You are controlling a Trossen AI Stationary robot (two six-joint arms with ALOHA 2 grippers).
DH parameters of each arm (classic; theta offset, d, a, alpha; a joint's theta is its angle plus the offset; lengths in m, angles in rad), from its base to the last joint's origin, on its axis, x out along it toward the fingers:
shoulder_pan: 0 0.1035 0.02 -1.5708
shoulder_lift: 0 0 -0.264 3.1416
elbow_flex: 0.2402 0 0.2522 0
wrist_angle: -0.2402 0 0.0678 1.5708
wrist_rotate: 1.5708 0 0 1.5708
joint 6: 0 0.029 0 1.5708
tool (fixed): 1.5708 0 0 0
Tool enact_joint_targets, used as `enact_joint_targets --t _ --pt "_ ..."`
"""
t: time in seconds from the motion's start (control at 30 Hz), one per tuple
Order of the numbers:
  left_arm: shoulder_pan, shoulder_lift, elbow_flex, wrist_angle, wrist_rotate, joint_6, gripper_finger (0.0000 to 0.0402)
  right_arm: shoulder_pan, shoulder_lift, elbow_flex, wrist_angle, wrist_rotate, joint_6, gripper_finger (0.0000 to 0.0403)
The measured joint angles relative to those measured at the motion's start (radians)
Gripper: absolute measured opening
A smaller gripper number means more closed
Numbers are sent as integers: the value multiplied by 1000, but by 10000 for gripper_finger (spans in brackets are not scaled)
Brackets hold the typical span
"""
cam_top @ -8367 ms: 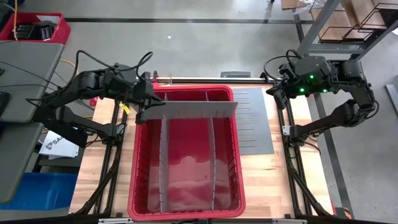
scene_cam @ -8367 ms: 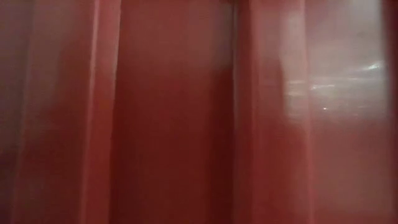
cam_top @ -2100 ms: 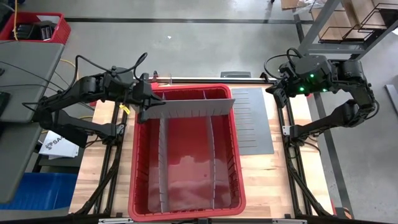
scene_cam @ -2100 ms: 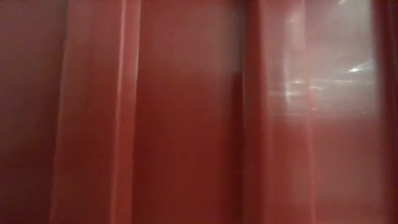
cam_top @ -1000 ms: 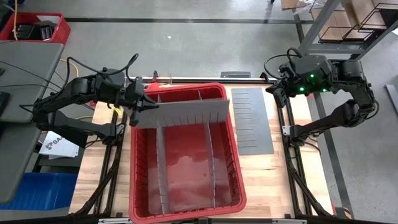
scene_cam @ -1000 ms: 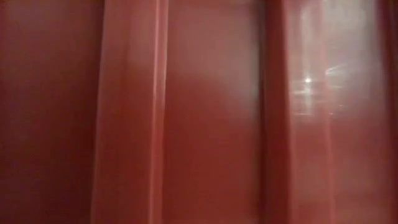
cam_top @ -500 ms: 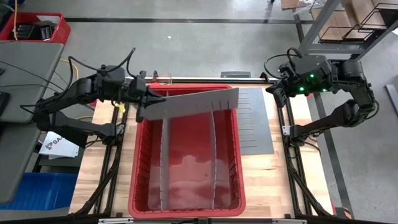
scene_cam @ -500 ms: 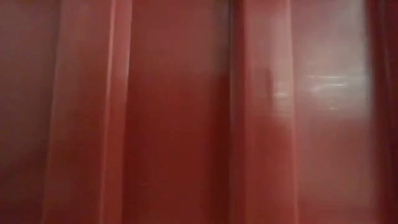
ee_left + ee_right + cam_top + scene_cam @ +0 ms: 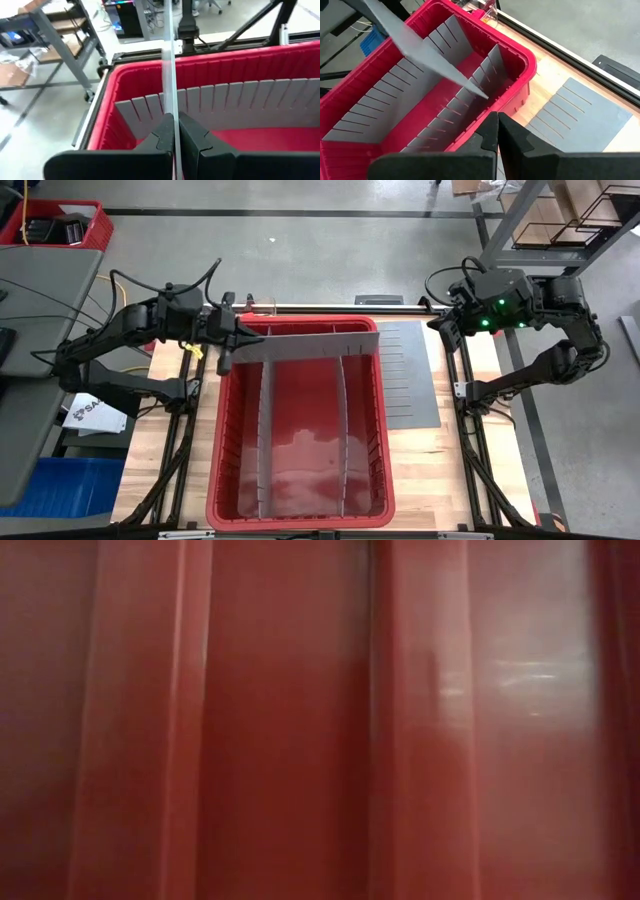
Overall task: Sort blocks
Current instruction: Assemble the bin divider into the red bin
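Left hand (image 9: pixel 228 352) grips a grey divider sheet (image 9: pixel 305 346) above the red bin's (image 9: pixel 222 440) far end.

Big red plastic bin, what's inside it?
The big red plastic bin holds two upright grey slotted dividers. No toy bricks are visible; the held grey divider sheet hides its far end.

Red bin (image 9: pixel 300 430) stood mid-frame, grey dividers (image 9: pixel 264 430) inside; slotted grey sheet (image 9: pixel 405 375) lay flat right of it.
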Motion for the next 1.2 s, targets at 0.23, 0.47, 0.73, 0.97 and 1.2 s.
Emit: enact_joint_targets --t 0.23,0.47,0.73,0.97,1.2 --pt "3 -30 0 -21 38 -20 0 0 0 0 0 0 5 0" --pt "12 -34 1 -44 48 -19 0 0 0 0 0 6 5 0" --pt "12 -14 1 -35 59 -2 0 0 0 0 1 7 5 0" --pt "12 -15 -1 -39 67 -17 0 0 0 0 2 9 5 0" --pt "12 -14 -1 -64 53 -5 0 0 0 0 2 12 5 0"
